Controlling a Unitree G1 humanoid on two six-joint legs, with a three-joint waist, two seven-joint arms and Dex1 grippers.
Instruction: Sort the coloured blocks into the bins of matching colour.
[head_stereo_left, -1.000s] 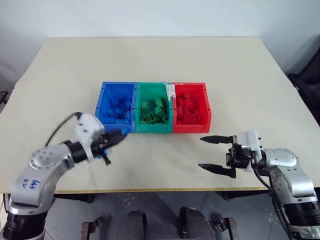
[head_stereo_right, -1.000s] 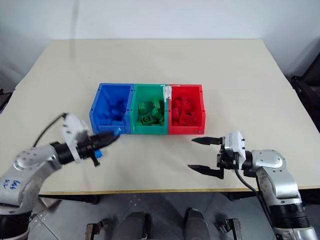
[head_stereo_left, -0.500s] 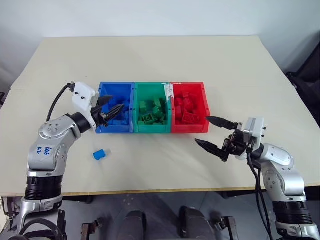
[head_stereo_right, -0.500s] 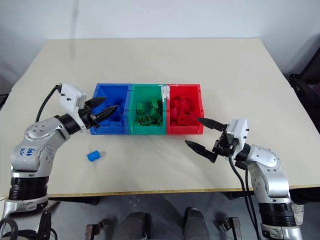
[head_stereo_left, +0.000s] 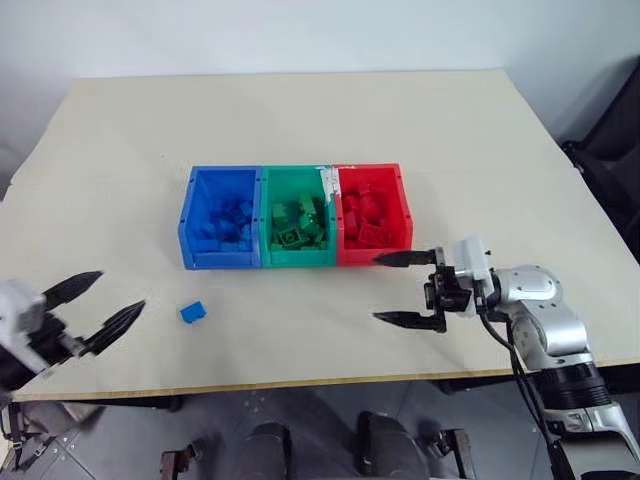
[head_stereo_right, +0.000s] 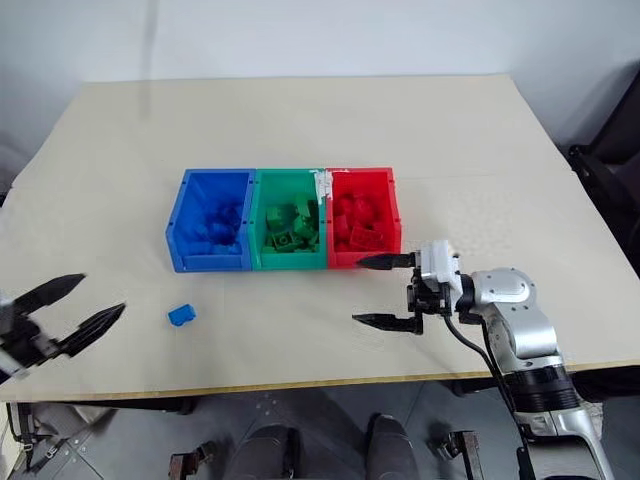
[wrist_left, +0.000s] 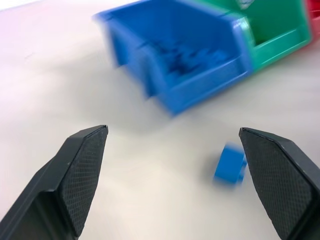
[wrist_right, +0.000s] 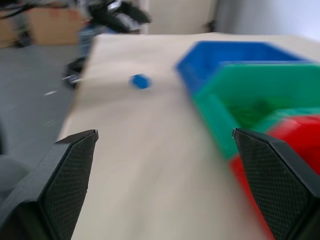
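With one small blue studded plastic brick (head_stereo_left: 193, 312) lying loose on the beige table (head_stereo_left: 300, 110) near the blue bin (head_stereo_left: 220, 231), left gripper (head_stereo_left: 102, 305) and right gripper (head_stereo_left: 405, 288) both stand wide open, holding nothing, evidently awaiting a pickup.

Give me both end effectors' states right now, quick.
Left end effector: open, holding nothing.
Right end effector: open, holding nothing.
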